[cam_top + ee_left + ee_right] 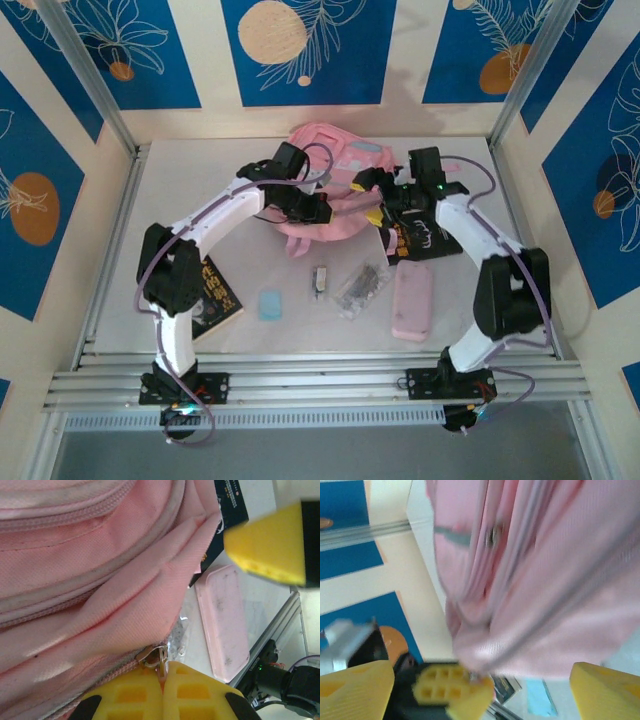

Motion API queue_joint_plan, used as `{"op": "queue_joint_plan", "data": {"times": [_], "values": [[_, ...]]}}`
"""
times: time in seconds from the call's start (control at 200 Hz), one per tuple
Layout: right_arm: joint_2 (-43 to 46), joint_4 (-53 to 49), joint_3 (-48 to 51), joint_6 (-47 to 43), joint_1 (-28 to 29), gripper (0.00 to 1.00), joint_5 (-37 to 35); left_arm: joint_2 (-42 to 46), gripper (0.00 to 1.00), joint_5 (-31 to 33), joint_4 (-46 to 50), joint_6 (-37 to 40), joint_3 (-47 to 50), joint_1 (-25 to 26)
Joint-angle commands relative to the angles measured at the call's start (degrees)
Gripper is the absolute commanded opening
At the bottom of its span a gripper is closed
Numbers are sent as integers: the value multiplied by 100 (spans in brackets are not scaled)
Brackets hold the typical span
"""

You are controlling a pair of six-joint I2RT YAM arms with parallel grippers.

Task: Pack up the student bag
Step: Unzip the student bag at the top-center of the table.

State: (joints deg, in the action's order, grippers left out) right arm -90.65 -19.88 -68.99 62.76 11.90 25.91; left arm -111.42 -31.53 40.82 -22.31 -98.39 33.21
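Left wrist view first: the left end effector (162, 682) is pinched tight on the zipper pull (159, 656) of the student bag (100, 580), its fingers together with the metal tab between them. In the right wrist view, the right end effector (475, 675) stands wide apart, pink fabric hanging just beyond its fingers. From the top, the student bag sits at the far middle of the desk (170, 170), both arms reaching in, and a pale pink pencil case (412, 300) lies beside the right arm.
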Motion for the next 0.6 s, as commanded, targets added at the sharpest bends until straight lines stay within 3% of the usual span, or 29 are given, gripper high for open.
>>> {"op": "queue_joint_plan", "data": {"times": [0.0, 0.17, 0.355, 0.485, 0.545, 0.595], "values": [[398, 312, 625, 405, 131, 98, 11, 23, 0, -310, -353, -210, -306, 45], [232, 1511, 1175, 1158, 558, 99, 73, 74, 0, -329, -279, -165, -261, 88], [-636, 3467, 1282, 1895, 773, 99, -379, 249, 0, -385, -159, -108, -45, 124], [-1148, 3686, 910, 1851, 908, 100, -937, 361, 0, -368, -55, -15, 128, 124], [-1281, 3877, 876, 1976, 919, 91, -1026, 405, 0, -316, 34, 43, 190, 122], [-1315, 3969, 896, 2038, 907, 74, -1061, 442, 0, -257, 108, 113, 230, 124]]}}
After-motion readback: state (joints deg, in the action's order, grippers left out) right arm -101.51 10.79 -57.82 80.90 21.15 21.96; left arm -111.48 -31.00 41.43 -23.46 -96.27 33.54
